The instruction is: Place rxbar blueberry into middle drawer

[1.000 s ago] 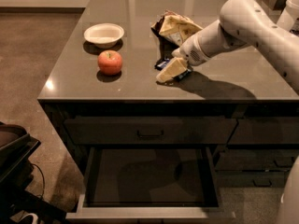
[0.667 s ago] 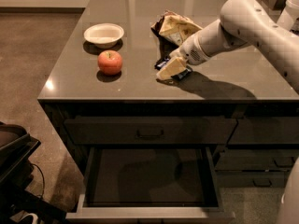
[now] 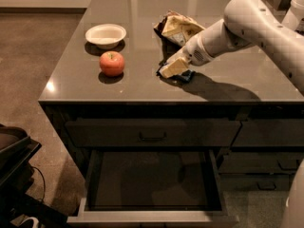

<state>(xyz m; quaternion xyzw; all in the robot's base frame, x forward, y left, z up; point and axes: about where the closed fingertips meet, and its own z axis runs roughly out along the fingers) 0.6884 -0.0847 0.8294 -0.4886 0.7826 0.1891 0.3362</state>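
Your end effector [image 3: 174,68] was down low on the tabletop [image 3: 142,87], right of centre and toward the near edge. It sat right on top of the blue bar [image 3: 186,75]. Only a sliver of dark-blue wrapper peeked out at its right side, lying flat on the surface. The end effector was clamped on that bar; it covered much of it. Your white arm [image 3: 247,18] reached in from the far right, casting a long shadow across the tabletop to the right of the bar.

Just beyond the end effector, on the far side, lay the crumpled tan snack bag [image 3: 178,27]. Over to the left sat the red apple [image 3: 112,63], well apart from the bar, with the white bowl [image 3: 105,34] just behind it.

Down below, the open drawer [image 3: 152,217] was pulled out toward the near side, dark floor showing, pale front rim nearest. Above it, a shut drawer front [image 3: 152,134] with a small handle.
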